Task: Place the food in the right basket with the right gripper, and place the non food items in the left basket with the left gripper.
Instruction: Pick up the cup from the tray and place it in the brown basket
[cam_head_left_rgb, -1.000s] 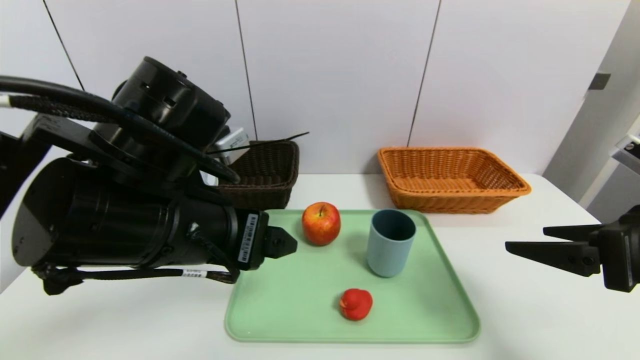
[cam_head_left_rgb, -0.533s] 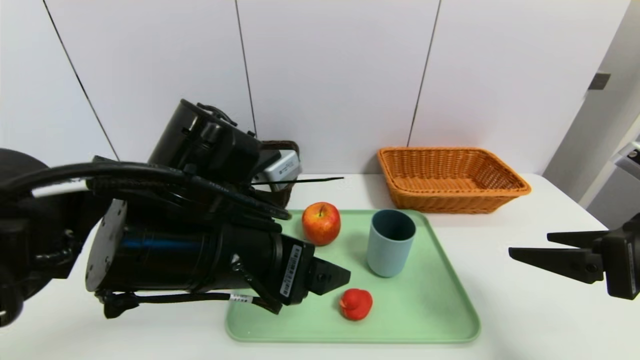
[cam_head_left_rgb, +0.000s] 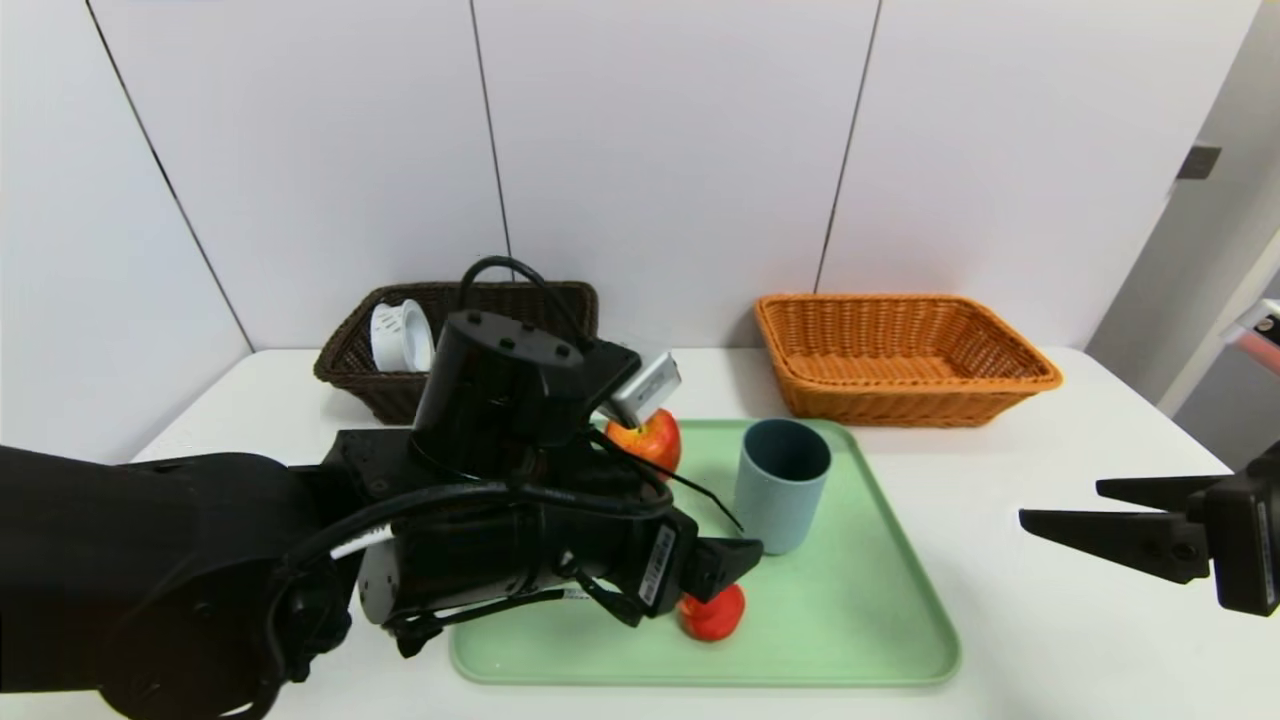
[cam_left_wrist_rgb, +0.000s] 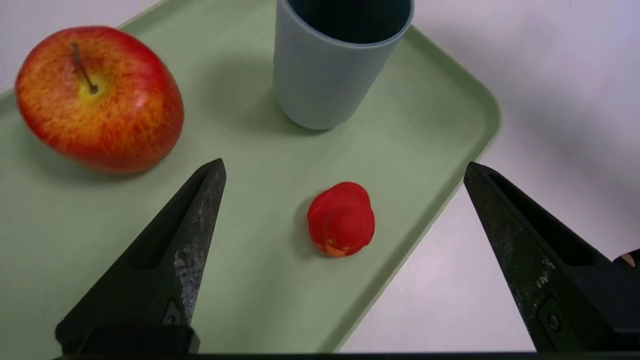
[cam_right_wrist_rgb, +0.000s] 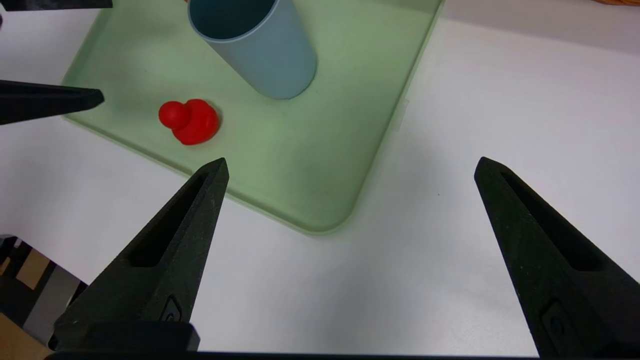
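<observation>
**Three items on tray, left pincer spread above duck**

Three things are seen on the green tray (cam_head_left_rgb: 880, 640): an apple (cam_left_wrist_rgb: 100, 100) at the rear-left, a blue-grey cup (cam_head_left_rgb: 782, 485) upright beside it, and a small red rubber duck (cam_left_wrist_rgb: 341, 219) nearer the front edge. The left pincer (cam_left_wrist_rgb: 345, 172) is held over the tray w/ fingers spread wide and nothing gripped; in the left wrist view the duck is framed between the fingertips, apart from both. From the head view, the duck's top is hidden by the pincer tip, so contact can't be judged there. The right pincer (cam_head_left_rgb: 1065, 505) is parked off the tray's right side above the tabletop (cam_head_left_rgb: 1050, 620), also spread and empty. The dark left basket (cam_head_left_rgb: 360, 365), at the rear, holds a white obj., probably a cup. The orange right basket (cam_head_left_rgb: 905, 355) sits at rear-right.
</observation>
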